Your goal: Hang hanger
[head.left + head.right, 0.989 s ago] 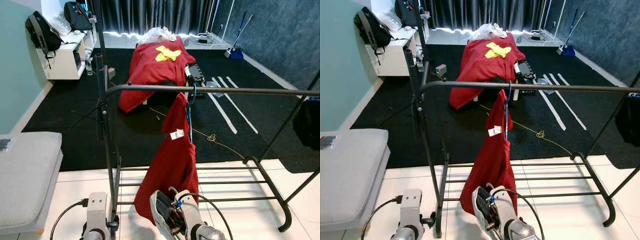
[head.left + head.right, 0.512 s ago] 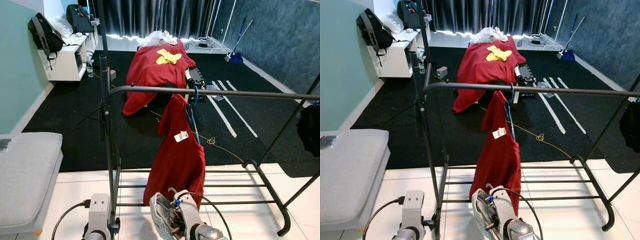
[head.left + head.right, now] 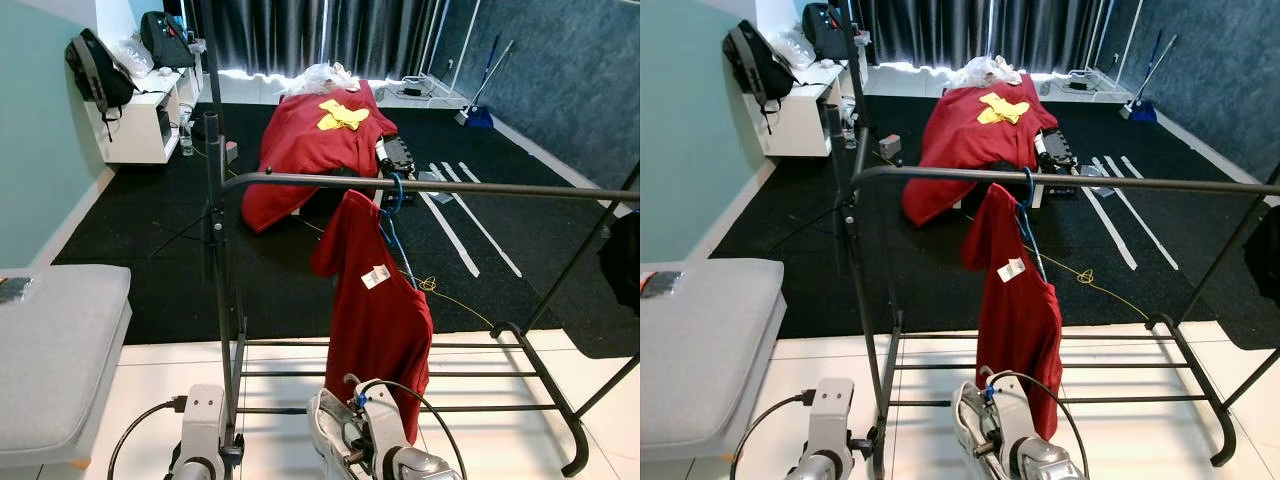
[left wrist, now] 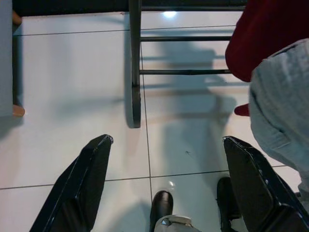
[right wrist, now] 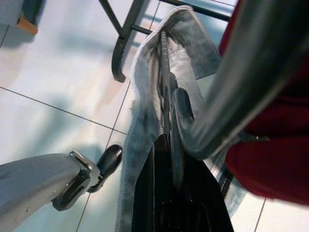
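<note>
- The blue hanger (image 3: 391,205) hooked over the black rack rail (image 3: 480,187), near the rail's middle; a red shirt (image 3: 378,300) draped from it, hanging down toward the rack's lower bars, a white tag (image 3: 375,276) showing on its front.
- My right gripper (image 5: 169,121) sat low, below the shirt's hem, fingers pressed narrow together on a grey hanger carrying a grey cloth (image 5: 145,106); my left gripper (image 4: 166,159) hung beside the rack's foot, fingers spread wide, holding nothing.
- I judged the hanger light and stiff, likely slick plastic; the shirt soft and prone to swing; best taken at the hook's neck just under the rail.
</note>
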`<state>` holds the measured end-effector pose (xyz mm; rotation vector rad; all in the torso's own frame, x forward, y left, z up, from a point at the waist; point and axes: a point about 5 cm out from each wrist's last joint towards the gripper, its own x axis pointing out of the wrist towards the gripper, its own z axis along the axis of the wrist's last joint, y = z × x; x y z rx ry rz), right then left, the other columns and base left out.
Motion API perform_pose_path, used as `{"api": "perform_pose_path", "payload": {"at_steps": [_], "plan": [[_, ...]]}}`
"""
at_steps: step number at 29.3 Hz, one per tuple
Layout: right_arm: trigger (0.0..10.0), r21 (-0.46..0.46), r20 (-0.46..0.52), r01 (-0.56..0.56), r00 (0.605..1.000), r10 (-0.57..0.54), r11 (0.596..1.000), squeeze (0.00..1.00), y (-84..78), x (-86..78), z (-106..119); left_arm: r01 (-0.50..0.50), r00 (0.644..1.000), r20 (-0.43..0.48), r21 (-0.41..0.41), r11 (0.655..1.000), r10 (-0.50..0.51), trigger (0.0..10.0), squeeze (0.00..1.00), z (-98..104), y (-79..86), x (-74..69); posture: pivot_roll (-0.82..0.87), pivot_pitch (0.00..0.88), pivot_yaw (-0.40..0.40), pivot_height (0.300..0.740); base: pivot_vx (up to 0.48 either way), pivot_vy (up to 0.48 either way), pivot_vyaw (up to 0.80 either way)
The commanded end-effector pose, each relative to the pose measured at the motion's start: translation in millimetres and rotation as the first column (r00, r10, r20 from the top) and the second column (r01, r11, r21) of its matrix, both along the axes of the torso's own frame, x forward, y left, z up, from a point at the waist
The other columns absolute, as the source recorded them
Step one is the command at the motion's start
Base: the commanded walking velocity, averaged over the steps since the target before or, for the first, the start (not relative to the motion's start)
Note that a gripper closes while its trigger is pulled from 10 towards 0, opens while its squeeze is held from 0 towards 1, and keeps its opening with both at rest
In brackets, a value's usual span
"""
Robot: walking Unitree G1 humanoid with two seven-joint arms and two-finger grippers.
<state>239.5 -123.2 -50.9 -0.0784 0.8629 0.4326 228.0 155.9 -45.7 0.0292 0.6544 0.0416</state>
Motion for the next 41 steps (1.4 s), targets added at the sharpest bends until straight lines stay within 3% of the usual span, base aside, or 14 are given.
{"api": "perform_pose_path", "payload": {"at_steps": [1,6,10,19,30,41], "plan": [[10.0,0.006,0.023,-0.043,0.999,0.043,0.999,0.0,6.8,4.7,4,0.023,0.999,-0.03,0.018,1.0,-0.022,10.0,0.0,-3,-1.8,-1.8,0.1,0.005,-0.073,0.74,0.0,0.0,0.0],[10.0,0.017,0.006,-0.032,0.999,0.032,0.999,0.0,6.8,3.4,3,0.029,0.999,-0.029,0.021,0.999,-0.029,10.0,0.0,-3,-3.3,-3.0,0.12,0.0,-0.093,0.74,0.0,0.0,0.0],[10.0,0.02,-0.004,-0.057,0.998,0.057,0.998,0.0,8.3,2.1,2,-0.041,0.999,0.001,0.007,0.999,0.041,10.0,0.0,0,5.8,-0.8,0.11,0.0,-0.078,0.74,0.0,0.0,0.0],[10.0,0.034,0.005,0.0,1.0,0.0,0.999,0.0,3.6,5.7,4,-0.014,1.0,-0.012,-0.033,0.999,0.014,10.0,0.0,-1,0.2,-0.3,0.13,0.0,-0.094,0.74,0.0,0.0,0.0],[10.0,0.02,0.006,0.004,1.0,-0.004,1.0,0.0,2.7,3.9,3,0.02,1.0,-0.004,0.013,1.0,-0.02,10.0,0.0,1,1.8,2.0,0.13,0.006,-0.078,0.74,0.0,0.0,0.0],[10.0,0.019,0.035,0.042,0.998,-0.043,0.999,0.0,-0.8,10.8,7,-0.046,0.999,0.009,-0.014,0.999,0.046,10.0,0.0,4,10.2,6.7,0.12,0.0,-0.074,0.74,0.0,0.0,0.0]]}}
